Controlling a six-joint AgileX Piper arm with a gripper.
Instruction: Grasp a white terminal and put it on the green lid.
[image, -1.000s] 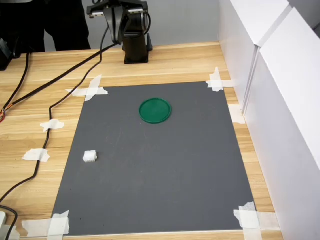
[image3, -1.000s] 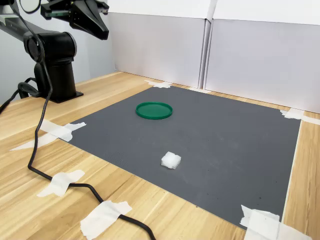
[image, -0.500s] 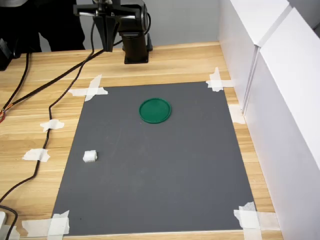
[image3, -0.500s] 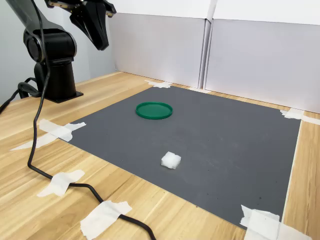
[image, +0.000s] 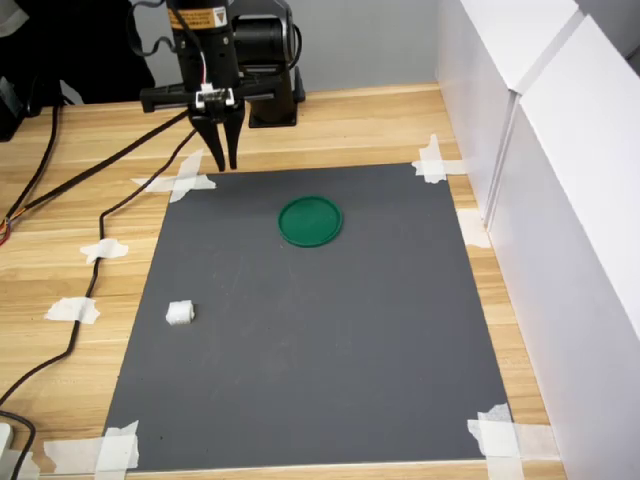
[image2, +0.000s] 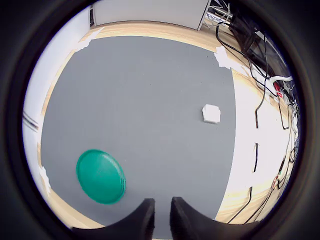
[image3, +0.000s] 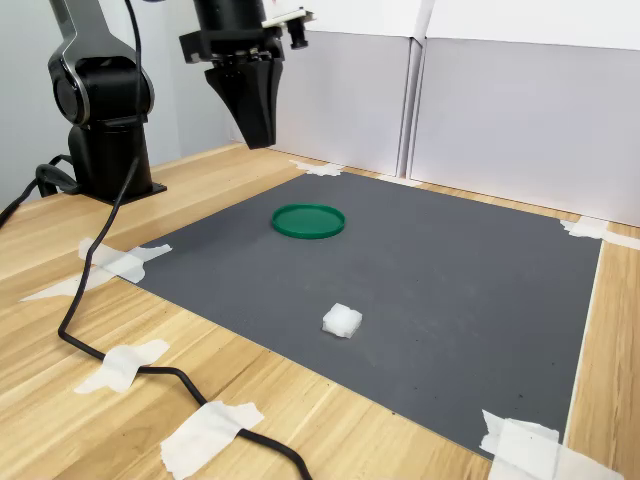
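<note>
A grey mat (image: 320, 330) is taped to a wooden table (image: 350, 125). The gripper (image: 226, 160) is held above the mat's far edge, fingers pointing down and nearly closed on nothing. The lid (image: 310, 221) lies on the mat's far half, and the terminal (image: 179, 313) is seen well apart from it, near the first exterior view's left edge of the mat.

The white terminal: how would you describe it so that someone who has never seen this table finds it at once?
Start at the grey mat taped to the wooden table. In the first exterior view, the white terminal sits near the mat's left edge, far from the green lid. Unlike the flat white tape pieces, it is a small chunky block.
</note>
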